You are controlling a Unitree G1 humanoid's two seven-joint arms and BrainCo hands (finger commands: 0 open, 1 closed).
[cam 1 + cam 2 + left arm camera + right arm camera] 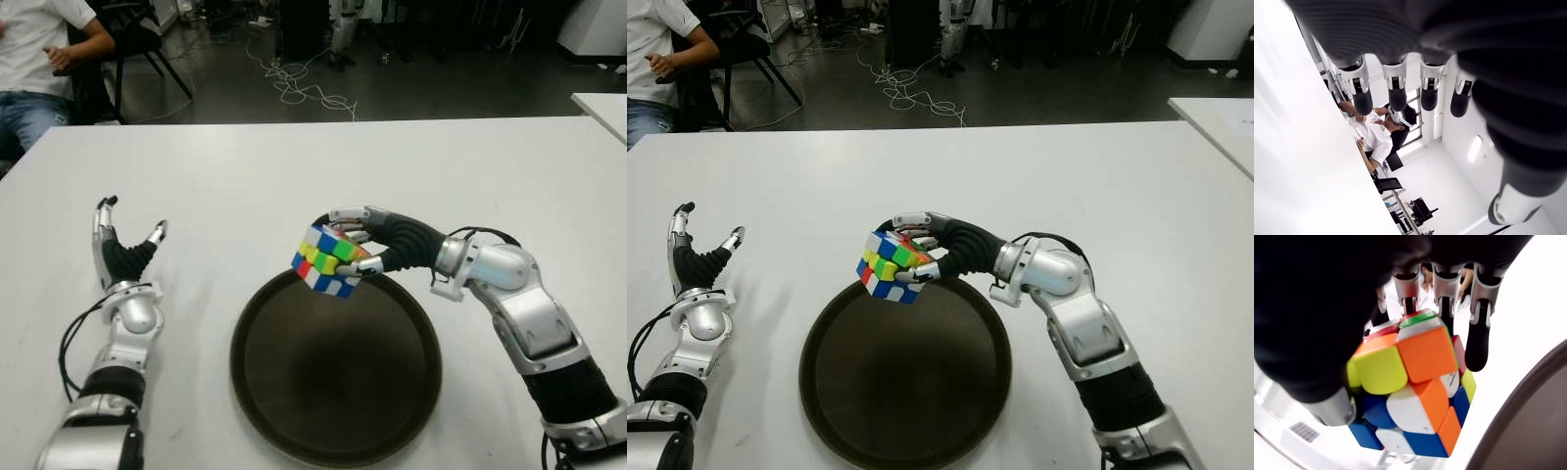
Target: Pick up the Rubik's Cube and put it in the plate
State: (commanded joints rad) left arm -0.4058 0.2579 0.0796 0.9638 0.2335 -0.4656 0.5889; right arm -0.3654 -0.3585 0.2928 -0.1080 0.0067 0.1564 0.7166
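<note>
My right hand [355, 245] is shut on the Rubik's Cube [326, 259], fingers over its top and thumb on its near side. The cube hangs tilted above the far rim of the dark round plate [336, 364], which lies on the white table near me. Up close in the right wrist view, the cube [1415, 382] shows orange, yellow, white and blue tiles, with the plate's rim [1528, 406] curving beside it. My left hand [122, 257] stands idle at the left of the plate, fingers spread and pointing forward, holding nothing.
The white table [294, 166] stretches wide behind the plate. A person [34, 59] sits on a chair beyond the far left corner. Cables [304, 88] lie on the floor behind. Another table's corner [602, 108] shows at the far right.
</note>
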